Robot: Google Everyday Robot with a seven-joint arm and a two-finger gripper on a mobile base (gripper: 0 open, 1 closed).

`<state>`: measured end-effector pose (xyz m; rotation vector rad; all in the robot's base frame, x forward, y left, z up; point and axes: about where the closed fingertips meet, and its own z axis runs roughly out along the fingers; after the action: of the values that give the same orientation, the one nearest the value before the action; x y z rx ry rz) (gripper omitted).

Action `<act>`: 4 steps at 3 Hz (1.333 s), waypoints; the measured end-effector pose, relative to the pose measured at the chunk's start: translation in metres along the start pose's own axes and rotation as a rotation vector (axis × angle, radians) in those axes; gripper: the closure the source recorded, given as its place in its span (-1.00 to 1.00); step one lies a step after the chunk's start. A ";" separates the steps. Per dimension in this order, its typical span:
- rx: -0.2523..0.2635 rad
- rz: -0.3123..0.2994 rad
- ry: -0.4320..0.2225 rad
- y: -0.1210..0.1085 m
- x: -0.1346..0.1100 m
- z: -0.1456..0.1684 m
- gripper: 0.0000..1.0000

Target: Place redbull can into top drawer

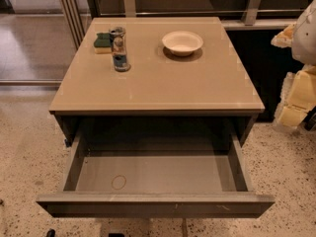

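Observation:
The redbull can (120, 53) stands upright on the table top at the back left, right beside a green-and-yellow sponge (102, 42). The top drawer (153, 204) is pulled wide open toward the camera. Its grey floor is bare except for a faint ring mark (118, 182) at the front left. My gripper (296, 100) is at the right edge of the view, beside the table's right side, well above the height of the table top and well away from the can. Nothing shows in it.
A white bowl (182, 42) sits at the back centre-right of the table (158, 90). A dark cabinet and metal railing stand behind the table. Speckled floor lies on both sides of the drawer.

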<state>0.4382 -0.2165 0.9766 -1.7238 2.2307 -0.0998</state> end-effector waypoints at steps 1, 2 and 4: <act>0.000 0.000 0.000 0.000 0.000 0.000 -1.00; 0.018 0.013 -0.032 -0.015 -0.007 0.004 -1.00; 0.079 0.037 -0.266 -0.092 -0.076 0.035 -1.00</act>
<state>0.5509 -0.1641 0.9815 -1.5535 2.0357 0.0470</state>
